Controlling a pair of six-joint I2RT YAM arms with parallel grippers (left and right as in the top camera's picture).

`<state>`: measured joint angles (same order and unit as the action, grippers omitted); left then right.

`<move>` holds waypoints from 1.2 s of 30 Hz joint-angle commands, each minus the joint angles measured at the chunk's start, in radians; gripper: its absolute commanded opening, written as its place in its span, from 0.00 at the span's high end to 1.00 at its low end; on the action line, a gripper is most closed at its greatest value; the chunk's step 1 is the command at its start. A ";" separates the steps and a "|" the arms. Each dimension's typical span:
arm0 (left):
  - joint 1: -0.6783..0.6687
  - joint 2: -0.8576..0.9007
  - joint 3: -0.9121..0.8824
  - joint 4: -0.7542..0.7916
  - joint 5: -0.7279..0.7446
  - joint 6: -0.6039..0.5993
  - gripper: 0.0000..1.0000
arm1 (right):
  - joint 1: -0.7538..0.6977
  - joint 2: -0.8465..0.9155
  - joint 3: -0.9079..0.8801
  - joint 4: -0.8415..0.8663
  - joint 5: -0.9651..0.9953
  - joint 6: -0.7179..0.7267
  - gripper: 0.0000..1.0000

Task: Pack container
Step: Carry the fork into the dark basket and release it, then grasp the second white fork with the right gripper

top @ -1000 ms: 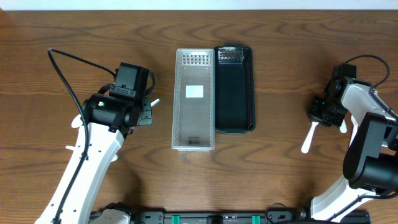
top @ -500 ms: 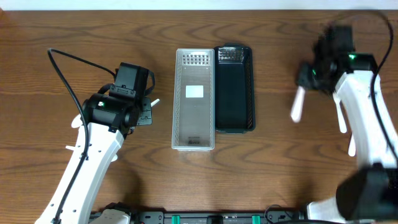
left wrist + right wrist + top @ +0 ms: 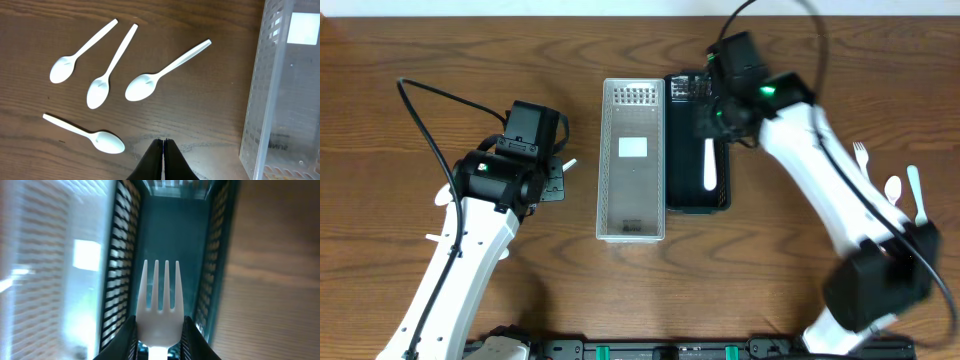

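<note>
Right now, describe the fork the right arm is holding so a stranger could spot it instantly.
At the middle of the wooden table, find the black basket lying right of the clear basket. The white plastic fork hangs over it, clamped in the right arm's jaws, the only cutlery off the tabletop.

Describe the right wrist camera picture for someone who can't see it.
A white plastic fork, clamped in the right gripper, points tines-first over a dark slatted basket. A clear bin lies blurred beside the basket, with wooden table on the other side.
</note>
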<state>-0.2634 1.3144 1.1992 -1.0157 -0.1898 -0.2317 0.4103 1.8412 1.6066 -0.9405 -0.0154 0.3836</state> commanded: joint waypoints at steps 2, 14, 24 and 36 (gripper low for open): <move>0.005 -0.002 -0.004 -0.005 -0.001 0.009 0.94 | 0.010 0.132 -0.013 -0.002 -0.005 0.030 0.85; 0.005 -0.002 -0.004 -0.005 -0.002 0.009 0.94 | 0.010 0.175 -0.009 -0.023 -0.031 -0.005 0.44; 0.005 -0.002 -0.004 -0.005 -0.002 0.009 0.94 | -0.121 -0.049 0.213 -0.127 0.044 -0.040 0.42; 0.005 -0.002 -0.004 -0.008 -0.002 0.009 0.94 | -0.625 -0.040 0.211 -0.264 0.071 -0.327 0.31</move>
<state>-0.2634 1.3144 1.1992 -1.0183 -0.1894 -0.2317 -0.1555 1.7023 1.8523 -1.1931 0.0521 0.1963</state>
